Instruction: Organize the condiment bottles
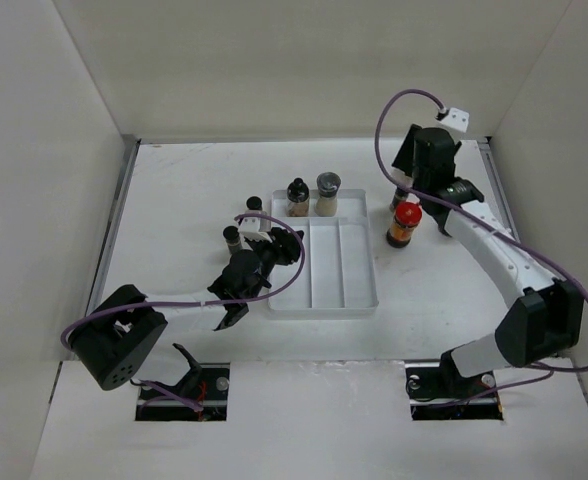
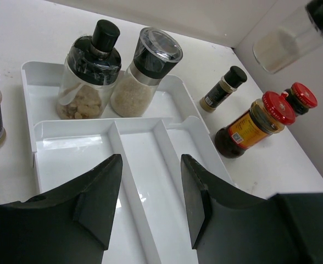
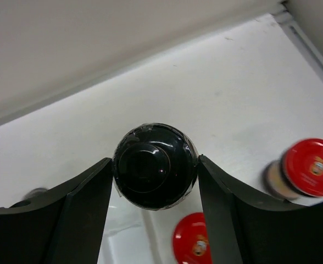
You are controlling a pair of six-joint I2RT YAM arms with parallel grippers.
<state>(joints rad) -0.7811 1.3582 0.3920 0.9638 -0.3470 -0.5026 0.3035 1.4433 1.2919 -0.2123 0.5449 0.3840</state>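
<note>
My right gripper (image 3: pixel 155 160) is shut on a black-capped bottle (image 3: pixel 155 166) and holds it in the air, above and right of the white tray (image 1: pixel 324 285); the bottle also shows in the left wrist view (image 2: pixel 285 38). Below it stand two red-capped jars (image 3: pixel 310 166) (image 3: pixel 191 241) and a slim dark vial (image 2: pixel 223 88). A black-capped shaker (image 2: pixel 89 74) and a grey-lidded jar (image 2: pixel 145 71) stand in the tray's back compartment. My left gripper (image 2: pixel 150 190) is open and empty over the tray's long compartments.
Two small black-capped bottles (image 1: pixel 254 206) (image 1: pixel 232 237) stand on the table left of the tray, close to my left arm. Two red-capped jars stand just right of the tray. White walls enclose the table on three sides.
</note>
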